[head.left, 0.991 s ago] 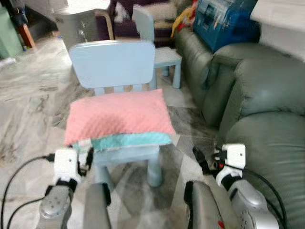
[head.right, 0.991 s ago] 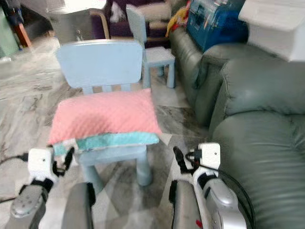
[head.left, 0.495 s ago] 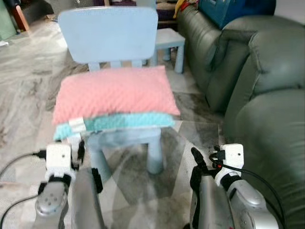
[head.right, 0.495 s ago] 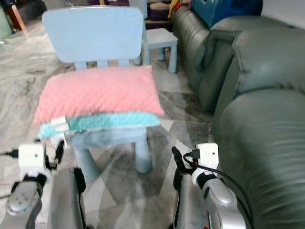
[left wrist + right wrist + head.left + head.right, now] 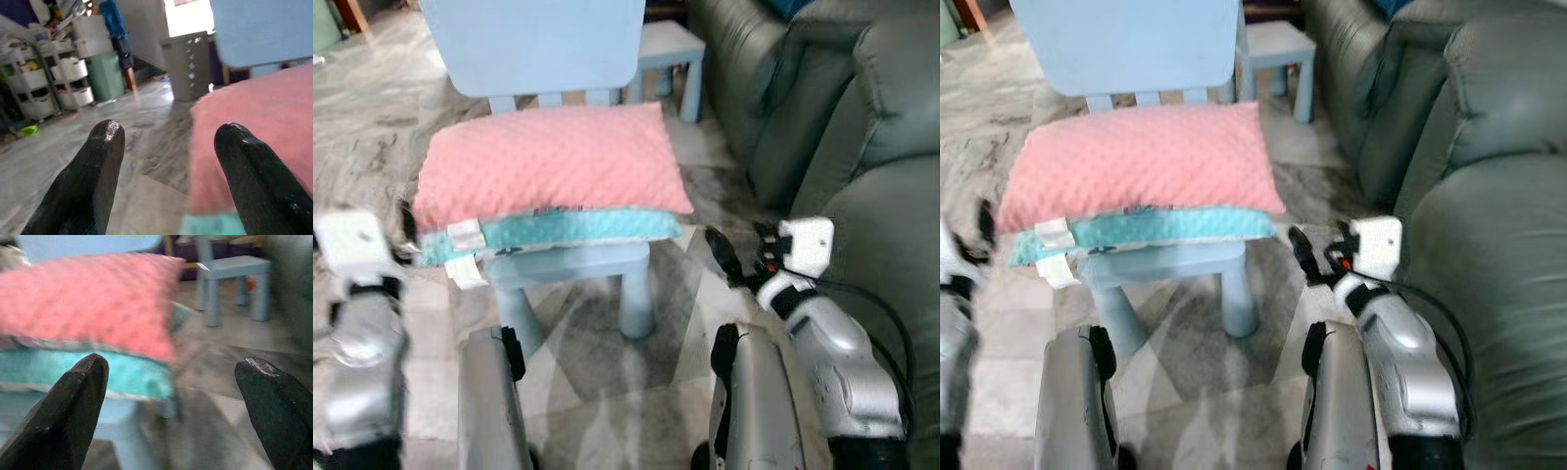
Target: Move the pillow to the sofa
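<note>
Marble floor runs under everything, with the grey sofa [image 5: 891, 127] banking up on my right. Ahead stands a pale blue chair [image 5: 543, 59], and the pink pillow [image 5: 548, 171] lies across its seat, long axis running side to side, on top of a teal cushion [image 5: 558, 230]. My left gripper [image 5: 168, 147] and right gripper [image 5: 171, 382] flank the pillow's two ends, both spread wide and touching nothing. I judge this a two-armed squeeze from the ends.

Blue chair [image 5: 543, 44], another small chair [image 5: 670, 44] behind.
</note>
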You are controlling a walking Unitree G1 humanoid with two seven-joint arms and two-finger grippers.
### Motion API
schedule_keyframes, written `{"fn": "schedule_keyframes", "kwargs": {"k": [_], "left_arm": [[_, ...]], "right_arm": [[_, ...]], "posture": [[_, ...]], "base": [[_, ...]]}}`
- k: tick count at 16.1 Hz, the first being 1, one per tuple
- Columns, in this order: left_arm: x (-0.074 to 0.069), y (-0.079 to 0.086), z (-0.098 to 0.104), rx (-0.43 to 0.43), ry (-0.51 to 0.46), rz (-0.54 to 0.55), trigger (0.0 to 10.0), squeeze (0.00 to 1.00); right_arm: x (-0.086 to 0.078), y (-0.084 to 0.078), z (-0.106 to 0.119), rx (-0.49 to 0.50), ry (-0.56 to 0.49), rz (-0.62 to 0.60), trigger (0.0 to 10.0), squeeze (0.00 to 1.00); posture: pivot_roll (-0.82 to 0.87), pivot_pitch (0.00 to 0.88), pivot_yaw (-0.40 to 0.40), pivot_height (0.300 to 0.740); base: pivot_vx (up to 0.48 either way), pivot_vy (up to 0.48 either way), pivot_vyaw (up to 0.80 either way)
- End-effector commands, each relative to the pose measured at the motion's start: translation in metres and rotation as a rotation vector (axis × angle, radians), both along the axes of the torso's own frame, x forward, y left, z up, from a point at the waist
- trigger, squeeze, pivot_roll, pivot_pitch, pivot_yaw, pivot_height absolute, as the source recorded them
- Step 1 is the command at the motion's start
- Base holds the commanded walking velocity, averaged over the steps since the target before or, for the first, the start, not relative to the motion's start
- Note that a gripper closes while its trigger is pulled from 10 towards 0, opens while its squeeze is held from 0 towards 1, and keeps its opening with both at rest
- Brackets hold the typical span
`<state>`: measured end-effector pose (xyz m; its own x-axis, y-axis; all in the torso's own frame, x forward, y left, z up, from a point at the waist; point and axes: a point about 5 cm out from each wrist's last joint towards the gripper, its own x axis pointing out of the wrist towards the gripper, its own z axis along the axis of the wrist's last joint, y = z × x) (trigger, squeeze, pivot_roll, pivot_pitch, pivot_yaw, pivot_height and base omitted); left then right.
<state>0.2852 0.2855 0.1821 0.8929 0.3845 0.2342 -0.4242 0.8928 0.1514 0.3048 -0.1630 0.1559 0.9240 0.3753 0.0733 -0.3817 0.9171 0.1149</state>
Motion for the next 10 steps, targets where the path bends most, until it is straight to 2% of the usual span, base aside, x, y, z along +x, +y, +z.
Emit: {"fn": "schedule_keyframes", "kwargs": {"k": [1,2,3,4,6,7,8,9,10], "left_arm": [[0.003,0.015,0.006,-0.01,-0.006,0.061,10.0,0.0],[0.011,0.029,0.011,-0.043,-0.011,0.102,10.0,0.0],[0.017,0.034,0.011,-0.076,0.008,0.109,10.0,0.0],[0.022,0.038,0.013,-0.144,0.0,0.109,10.0,0.0],[0.03,0.045,0.031,-0.205,-0.066,0.107,10.0,0.0],[0.033,0.046,0.035,-0.227,-0.074,0.083,10.0,0.0],[0.036,0.046,0.037,-0.246,-0.082,0.058,10.0,0.0],[0.038,0.045,0.041,-0.257,-0.097,0.021,10.0,0.38],[0.044,0.044,0.045,-0.303,-0.112,-0.021,10.0,0.9]], "right_arm": [[0.006,0.008,0.009,0.014,-0.019,0.058,10.0,0.0],[0.015,0.015,0.018,0.02,-0.041,0.115,10.0,0.0],[0.021,0.019,0.026,0.02,-0.058,0.138,10.0,0.0],[0.027,0.021,0.038,0.027,-0.089,0.157,10.0,0.0],[0.04,0.021,0.065,0.049,-0.148,0.174,10.0,0.0],[0.045,0.021,0.072,0.055,-0.162,0.181,10.0,0.04],[0.047,0.021,0.077,0.038,-0.18,0.189,10.0,0.82],[0.049,0.021,0.081,0.025,-0.196,0.197,10.0,1.0],[0.053,0.021,0.086,0.03,-0.204,0.202,10.0,1.0]], "posture": [[-0.05,0.142,0.028,0.329],[-0.05,0.15,0.03,0.329],[-0.05,0.156,0.03,0.329],[-0.04,0.164,0.031,0.329],[-0.03,0.191,0.032,0.329],[-0.04,0.201,0.034,0.329],[-0.03,0.207,0.034,0.329],[-0.03,0.214,0.036,0.329],[-0.03,0.217,0.035,0.329]], "base": [[0.0,0.0,0.0],[0.0,0.0,0.0],[0.0,0.0,0.0],[0.0,0.0,0.0],[0.0,0.0,0.0],[0.0,0.0,0.0],[0.0,0.0,0.0],[0.0,0.0,0.0],[0.0,0.0,0.0]]}}
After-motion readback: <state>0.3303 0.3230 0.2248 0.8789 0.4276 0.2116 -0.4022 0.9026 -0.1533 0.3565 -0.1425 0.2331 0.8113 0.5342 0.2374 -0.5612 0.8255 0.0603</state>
